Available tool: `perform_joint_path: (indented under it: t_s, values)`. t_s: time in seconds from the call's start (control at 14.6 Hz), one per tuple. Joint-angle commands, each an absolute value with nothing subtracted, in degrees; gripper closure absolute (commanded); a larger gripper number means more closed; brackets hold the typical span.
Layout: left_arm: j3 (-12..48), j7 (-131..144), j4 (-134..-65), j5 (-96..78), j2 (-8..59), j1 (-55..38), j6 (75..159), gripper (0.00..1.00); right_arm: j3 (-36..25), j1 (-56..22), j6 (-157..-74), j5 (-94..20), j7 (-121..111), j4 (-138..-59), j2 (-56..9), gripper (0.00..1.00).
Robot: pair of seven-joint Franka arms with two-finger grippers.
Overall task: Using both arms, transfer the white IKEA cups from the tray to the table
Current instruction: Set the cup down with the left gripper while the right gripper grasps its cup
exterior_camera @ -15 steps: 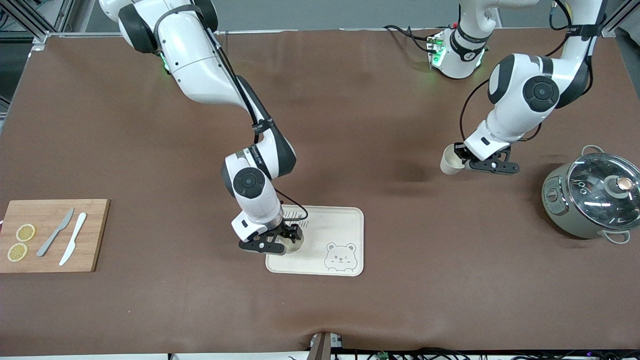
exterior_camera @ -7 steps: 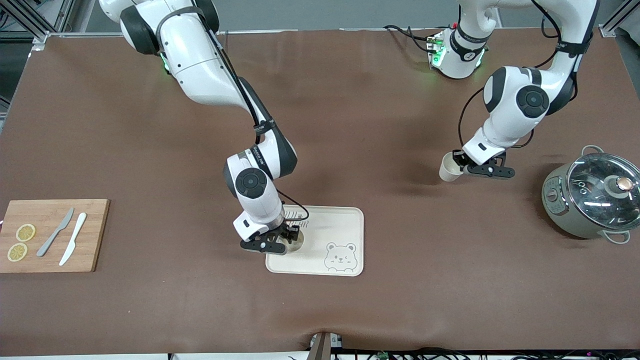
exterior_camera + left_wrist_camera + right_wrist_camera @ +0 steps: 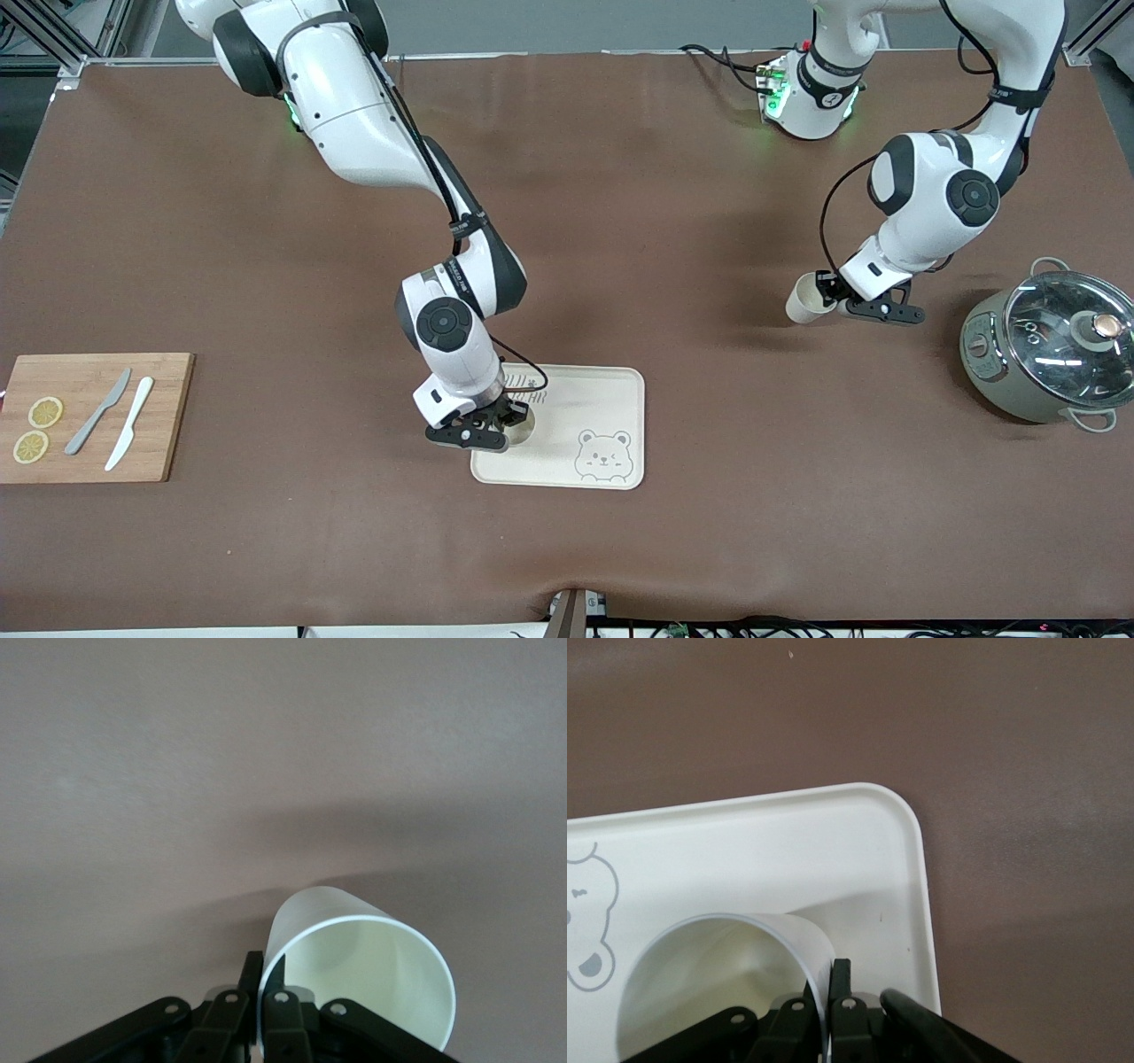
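Note:
One white cup (image 3: 521, 427) stands on the cream bear-printed tray (image 3: 611, 399), at the tray's corner toward the right arm's end. My right gripper (image 3: 507, 424) is shut on its wall, one finger inside the rim and one outside. The right wrist view shows that cup (image 3: 726, 979), the gripper (image 3: 830, 992) and the tray rim (image 3: 908, 859). The other white cup (image 3: 804, 299) hangs tilted over bare table toward the left arm's end, with my left gripper (image 3: 831, 297) shut on its wall. In the left wrist view the cup (image 3: 363, 979) opens toward the camera beside the gripper (image 3: 264, 985).
A wooden cutting board (image 3: 168, 416) with two lemon slices (image 3: 37, 429), a grey knife (image 3: 97, 411) and a white knife (image 3: 129, 434) lies at the right arm's end. A grey-green pot with a glass lid (image 3: 1050, 346) stands at the left arm's end.
My right gripper's fingers have closed on the wall of the cup on the tray. The left arm has shifted a little, still carrying its tilted cup.

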State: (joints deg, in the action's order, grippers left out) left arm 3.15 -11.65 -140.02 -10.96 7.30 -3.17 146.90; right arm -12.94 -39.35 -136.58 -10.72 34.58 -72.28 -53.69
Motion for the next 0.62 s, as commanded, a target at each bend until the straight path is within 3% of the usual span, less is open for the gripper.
perform_joint_path:
  t_s: [0.0, 0.21, 0.55]
  values:
    - [3.43, -14.33, -139.92, -13.45, 8.35, -2.9, 147.83, 1.0, -12.39, -38.67, -136.32, -12.04, 35.07, -70.66, -54.32, 1.0]
    - [3.43, -14.59, -139.92, -13.45, 9.22, -2.99, 147.83, 1.0, -12.48, -38.58, -133.17, -13.35, 34.98, -70.66, -52.04, 1.0]
    - [3.34, -14.59, -139.48, -13.27, 10.63, -3.16, 148.54, 1.0, -14.06, -37.35, -118.16, -13.01, 31.3, -72.85, -43.35, 1.0]
